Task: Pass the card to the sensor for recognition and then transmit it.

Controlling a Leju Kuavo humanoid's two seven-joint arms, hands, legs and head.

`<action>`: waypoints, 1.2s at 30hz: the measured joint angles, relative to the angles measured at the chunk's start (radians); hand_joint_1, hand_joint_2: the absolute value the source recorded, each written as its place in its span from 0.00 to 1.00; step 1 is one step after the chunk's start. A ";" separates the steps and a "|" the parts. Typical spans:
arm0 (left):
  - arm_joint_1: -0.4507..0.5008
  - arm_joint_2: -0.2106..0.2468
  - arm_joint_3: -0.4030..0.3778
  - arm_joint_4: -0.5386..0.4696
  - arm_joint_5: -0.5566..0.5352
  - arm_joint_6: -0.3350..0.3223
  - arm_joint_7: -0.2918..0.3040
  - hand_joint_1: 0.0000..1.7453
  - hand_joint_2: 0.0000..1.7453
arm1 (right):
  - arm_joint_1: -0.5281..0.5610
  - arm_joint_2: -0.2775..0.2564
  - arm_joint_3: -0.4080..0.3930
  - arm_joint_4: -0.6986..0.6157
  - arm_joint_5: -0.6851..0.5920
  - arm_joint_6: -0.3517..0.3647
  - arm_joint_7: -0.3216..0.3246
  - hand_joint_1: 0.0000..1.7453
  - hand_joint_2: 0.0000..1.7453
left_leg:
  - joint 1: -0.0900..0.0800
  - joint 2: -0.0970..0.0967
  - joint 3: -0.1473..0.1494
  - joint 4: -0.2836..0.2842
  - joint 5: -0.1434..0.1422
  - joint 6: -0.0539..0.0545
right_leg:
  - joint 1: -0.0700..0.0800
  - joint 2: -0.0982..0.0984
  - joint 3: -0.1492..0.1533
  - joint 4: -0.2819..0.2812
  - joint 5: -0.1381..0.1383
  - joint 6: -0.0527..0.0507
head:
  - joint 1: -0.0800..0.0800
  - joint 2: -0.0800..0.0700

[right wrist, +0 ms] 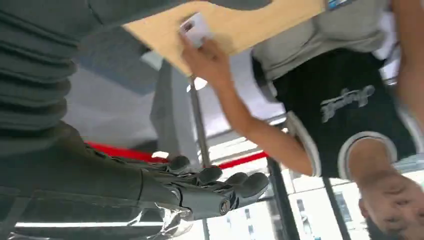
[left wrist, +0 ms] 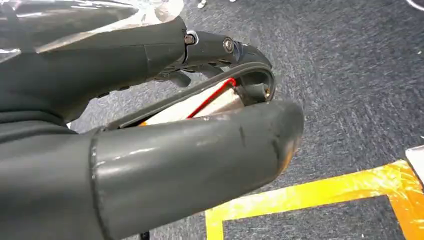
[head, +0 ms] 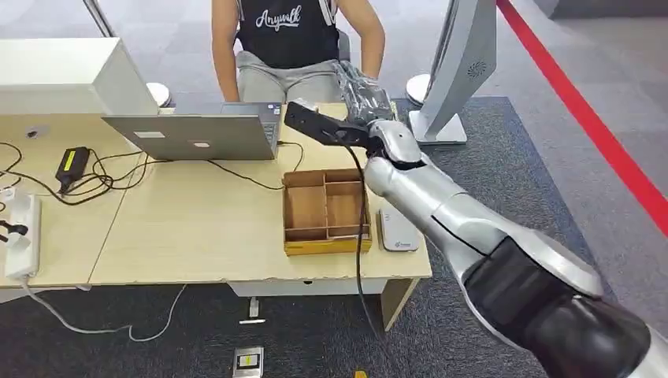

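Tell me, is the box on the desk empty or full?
Empty: in the head view the box shows only bare compartment floors.

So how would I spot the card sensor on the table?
Start at the big wooden desk and go to the brown box with compartments near its right end. The sensor lies flat on the desk just right of that box. It is the small white slab with rounded corners, unlike the brown box and the grey laptop further back.
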 joint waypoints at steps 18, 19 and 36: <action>0.005 0.001 0.000 0.000 0.075 0.033 -0.004 0.00 0.00 | 0.374 -0.239 -0.117 -0.614 -0.228 -0.048 -0.016 0.00 1.00 | 0.000 0.000 0.001 0.000 0.000 0.000 | 0.000 0.000 0.000 -0.001 0.000 0.000 | -0.001 0.000; 0.005 0.001 0.000 0.000 0.079 0.034 -0.005 0.00 0.00 | 0.397 -0.254 -0.120 -0.650 -0.223 -0.044 -0.012 0.00 1.00 | 0.000 0.000 0.001 0.000 -0.001 0.000 | 0.000 0.001 0.000 -0.001 0.000 0.000 | 0.000 0.000; 0.004 -0.001 0.000 0.000 0.111 0.045 -0.007 0.00 0.00 | 0.636 -0.386 -0.142 -1.009 -0.156 -0.011 0.012 0.00 1.00 | 0.000 0.000 0.000 0.000 -0.001 0.000 | 0.000 0.001 0.000 -0.001 0.000 0.000 | 0.000 0.000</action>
